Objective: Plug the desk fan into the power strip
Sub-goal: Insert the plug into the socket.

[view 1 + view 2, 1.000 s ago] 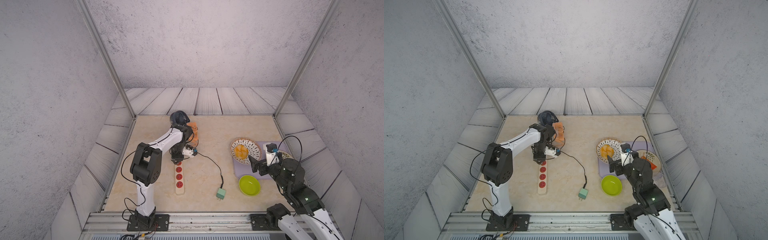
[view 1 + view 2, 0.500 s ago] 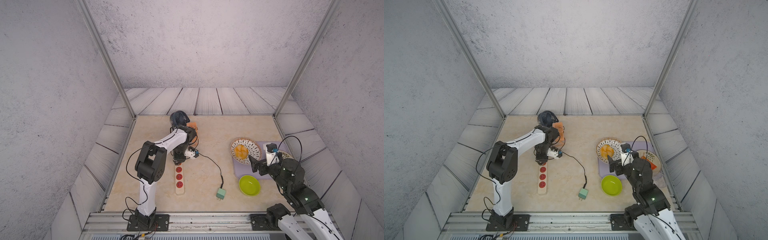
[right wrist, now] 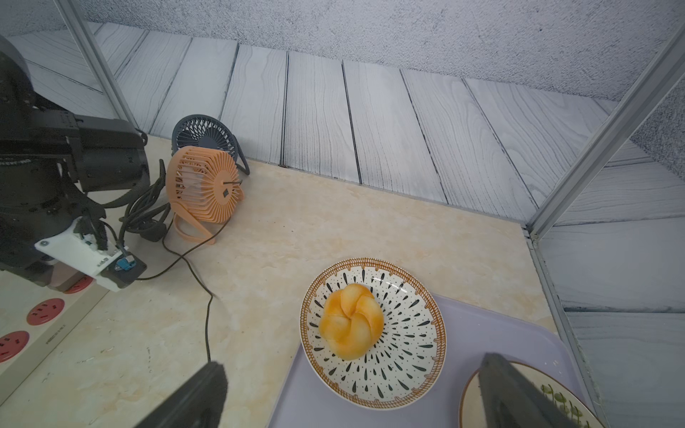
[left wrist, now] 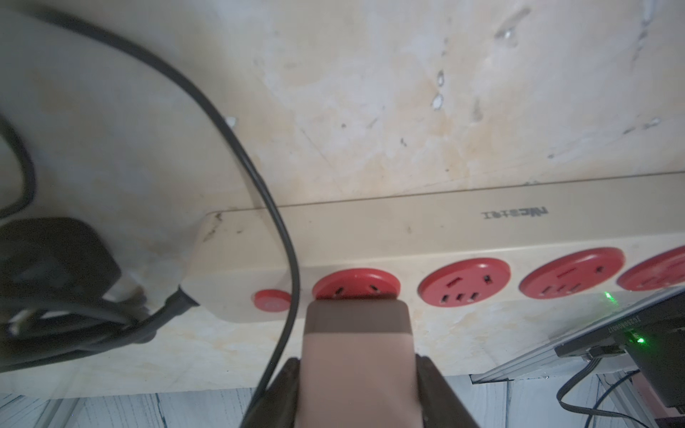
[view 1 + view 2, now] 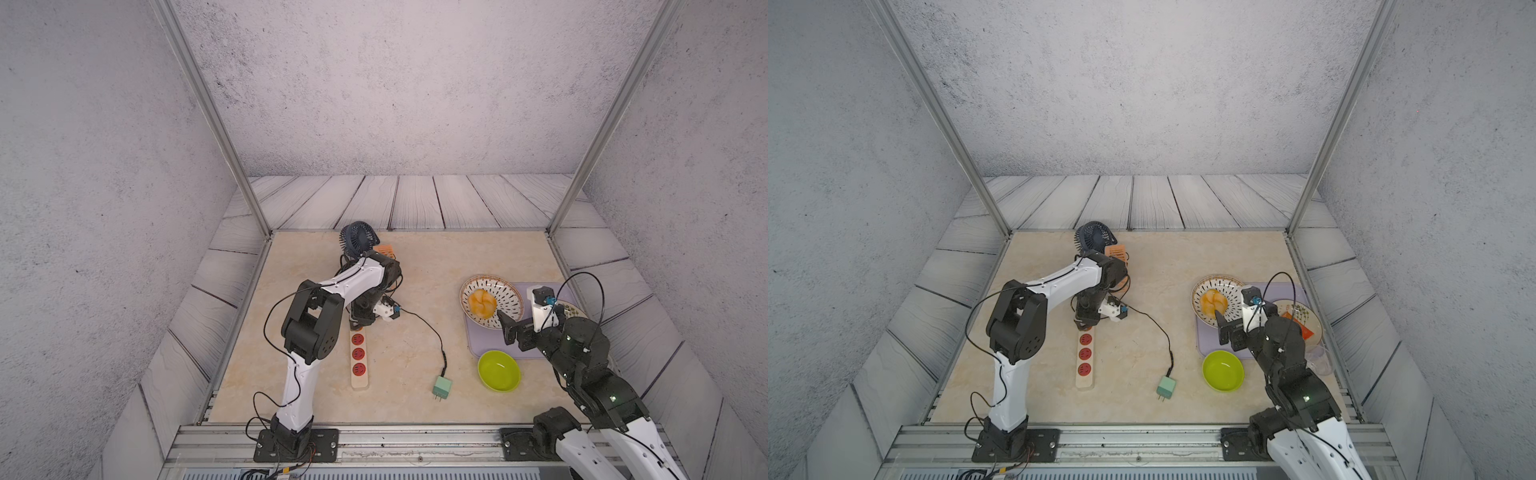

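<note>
left end effector point(image 4: 357, 370): closed on a tan plug point(image 4: 356, 333), with a dark finger against each side of it; in both top views it sits left of centre, pointing down at the tabletop point(image 5: 415, 270).
plug against strip: in the left wrist view the plug's front end meets the red socket point(image 4: 356, 279) nearest the cord end, just beside a small red button point(image 4: 272, 300). Two slots of that socket show past the plug. Whether the prongs are in cannot be told.
power strip point(image 5: 360, 370): lies flat, lower left of centre in both top views. It runs from directly under the left end effector toward the bottom edge of the frame. Three red sockets show below the end effector; the fourth is hidden beneath it.
strip cord point(image 4: 111, 326): black, leaving the strip's end by the button.
thin cable point(image 4: 259, 166): crosses the strip between button and socket, then passes close beside the plug.
right end effector point(image 3: 352, 363): jaws wide apart with nothing between them; right of centre in both top views, well apart from the strip, above a patterned plate point(image 5: 511, 299) carrying a bun point(image 5: 482, 302) on a lilac tray point(image 5: 478, 345).
fans: an orange fan point(image 3: 204, 185) and a dark blue fan point(image 5: 359, 239) stand just above the left end effector in the top frames.
green adapter point(image 5: 441, 387): lies on the tabletop at lower centre, right of the strip and apart from it.
</note>
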